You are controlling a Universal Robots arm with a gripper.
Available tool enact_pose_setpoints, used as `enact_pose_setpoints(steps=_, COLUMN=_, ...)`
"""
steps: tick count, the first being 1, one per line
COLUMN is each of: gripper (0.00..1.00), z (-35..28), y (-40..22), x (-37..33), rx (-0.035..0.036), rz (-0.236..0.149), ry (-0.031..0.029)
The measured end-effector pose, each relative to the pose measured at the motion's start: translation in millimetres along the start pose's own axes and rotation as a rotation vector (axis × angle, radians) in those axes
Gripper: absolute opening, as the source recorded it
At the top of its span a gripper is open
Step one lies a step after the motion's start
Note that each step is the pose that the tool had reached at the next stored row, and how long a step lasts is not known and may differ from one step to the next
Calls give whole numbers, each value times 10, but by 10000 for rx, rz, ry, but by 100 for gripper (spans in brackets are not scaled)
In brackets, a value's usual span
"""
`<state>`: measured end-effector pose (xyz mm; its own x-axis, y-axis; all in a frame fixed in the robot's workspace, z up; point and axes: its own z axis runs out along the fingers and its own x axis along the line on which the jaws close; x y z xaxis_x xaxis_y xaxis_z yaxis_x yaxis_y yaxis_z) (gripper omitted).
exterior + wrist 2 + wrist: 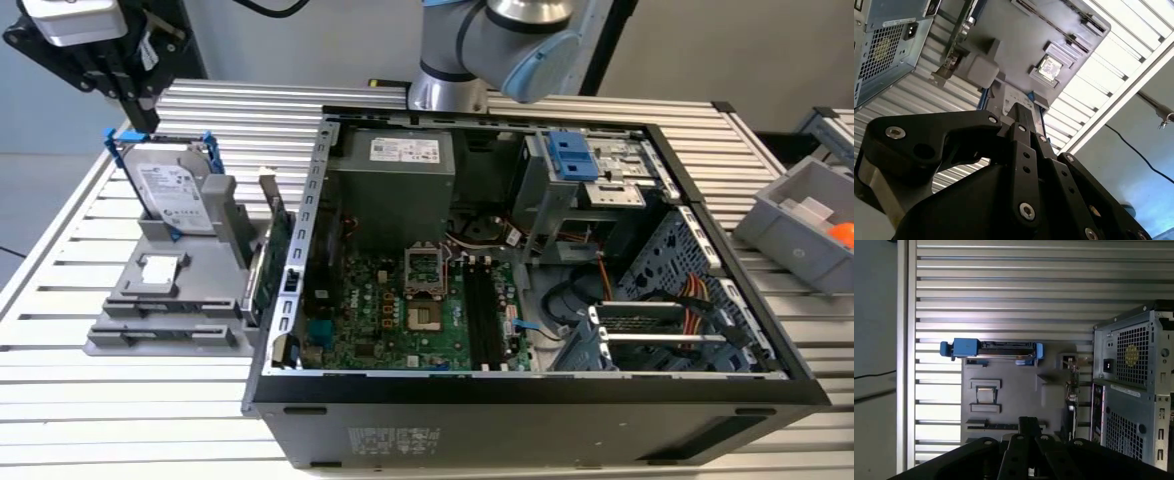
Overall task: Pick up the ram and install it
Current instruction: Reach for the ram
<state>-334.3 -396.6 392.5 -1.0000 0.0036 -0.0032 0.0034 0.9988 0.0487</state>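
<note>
In the exterior view the gripper (143, 120) hangs over the hard drive (174, 190), at ten o'clock from the computer case (534, 400); in the second wrist view its fingers (1023, 117) are pressed together and empty; in the first wrist view the ram (999, 426) sits in a slot of the gray holder (1014, 385), near the fingertips.

Silver arm (447, 45), pale-blue joint cap (545, 62), black silver-screwed gripper (1026, 117)

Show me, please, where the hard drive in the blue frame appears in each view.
Exterior view: hard drive upright on the grey holder, toward the exterior view's left.
First wrist view: edge-on along one end of the holder.
Second wrist view: at the holder's edge.
Shared landmark: the grey holder.
</note>
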Motion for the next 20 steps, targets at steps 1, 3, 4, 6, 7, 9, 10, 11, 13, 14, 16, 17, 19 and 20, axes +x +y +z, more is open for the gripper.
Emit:
enact_pose_setpoints(steps=1, gripper=0, z=0, y=0, x=8, rx=0, rz=0, ry=3)
enact_pose_setpoints(steps=3, gripper=0, z=0, y=0, x=25, rx=0, rz=0, ry=7)
enact_pose_setpoints(steps=4, gripper=0, z=0, y=1, x=33, rx=0, rz=0, ry=8)
enact_pose_setpoints(steps=6, gripper=0, z=0, y=1, x=49, rx=1, rz=1, ry=11)
enact_pose_setpoints(steps=7, gripper=0, z=0, y=1, x=57, rx=0, rz=1, ry=11)
enact_pose_setpoints(steps=9, gripper=0, z=1, y=2, x=70, rx=0, rz=0, ry=13)
enact_pose_setpoints(steps=10, gripper=0, z=1, y=3, x=75, rx=0, rz=1, ry=14)
enact_pose_setpoints(steps=11, gripper=0, z=1, y=4, x=81, rx=0, rz=1, ry=14)
enact_pose_setpoints(steps=13, gripper=0, z=0, y=5, x=95, rx=1, rz=1, ry=16)
enact_pose_setpoints(steps=14, gripper=0, z=1, y=6, x=101, rx=0, rz=1, ry=15)
enact_pose_setpoints(steps=16, gripper=0, z=1, y=7, x=112, rx=0, rz=0, ry=15)
enact_pose_setpoints(steps=17, gripper=0, z=1, y=8, x=116, rx=0, rz=0, ry=15)
enact_pose_setpoints(steps=19, gripper=0, z=1, y=8, x=117, rx=0, rz=-1, ry=16)
enact_pose_setpoints(steps=20, gripper=0, z=1, y=8, x=118, rx=0, rz=0, ry=16)
